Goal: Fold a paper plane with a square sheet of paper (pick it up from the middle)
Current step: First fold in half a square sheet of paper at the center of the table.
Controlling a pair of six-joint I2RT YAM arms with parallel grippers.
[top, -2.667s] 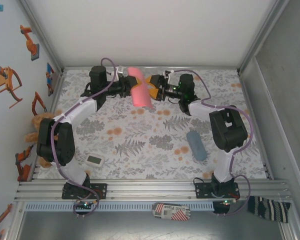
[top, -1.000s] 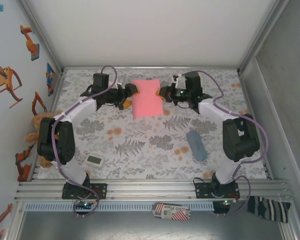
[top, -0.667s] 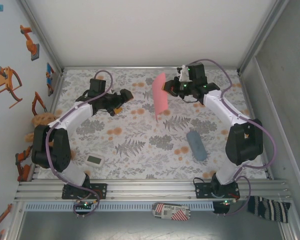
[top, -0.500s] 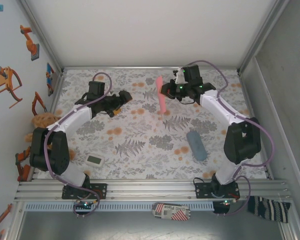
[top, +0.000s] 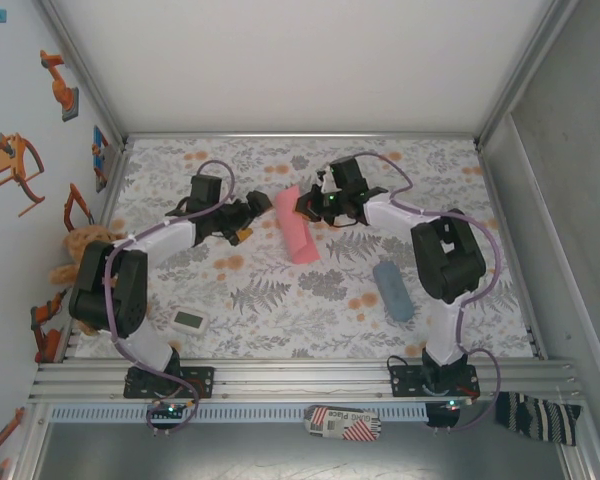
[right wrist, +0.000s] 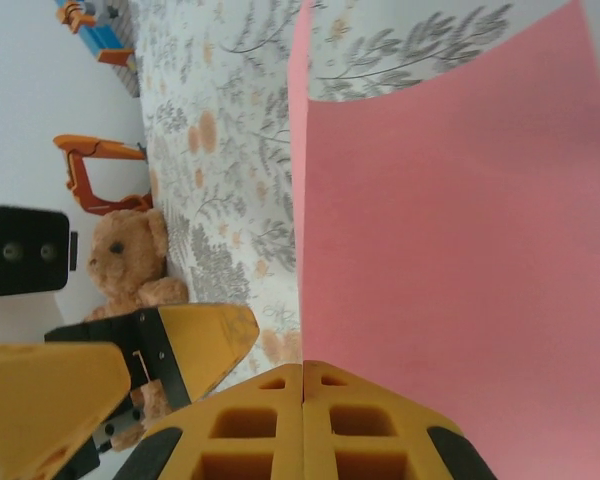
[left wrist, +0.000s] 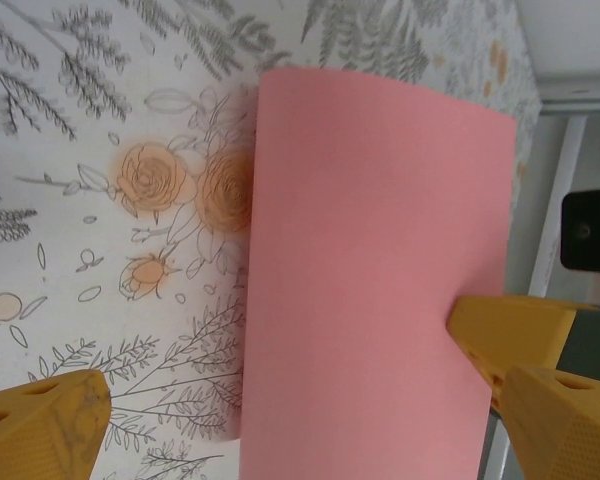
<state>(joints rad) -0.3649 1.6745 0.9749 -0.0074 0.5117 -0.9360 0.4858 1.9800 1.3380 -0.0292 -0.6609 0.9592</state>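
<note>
From above, the square sheet of paper (top: 298, 238) has come down from its high, edge-on hang of a moment ago and now slants as a narrow pink strip low over the middle of the table (top: 280, 300); whether its near end touches the cloth I cannot tell. The right gripper (top: 310, 205) keeps its top edge pinched, while the left gripper (top: 250, 218), which had let go and drawn off, has swung back close beside it. In the left wrist view its fingers (left wrist: 50, 415) stand spread wide with the sheet between them, one tip at the paper's edge, nothing clamped. In the right wrist view the right jaws are pressed together on the sheet's edge. This looks like a regrasp for the next crease; no plane shape yet
</note>
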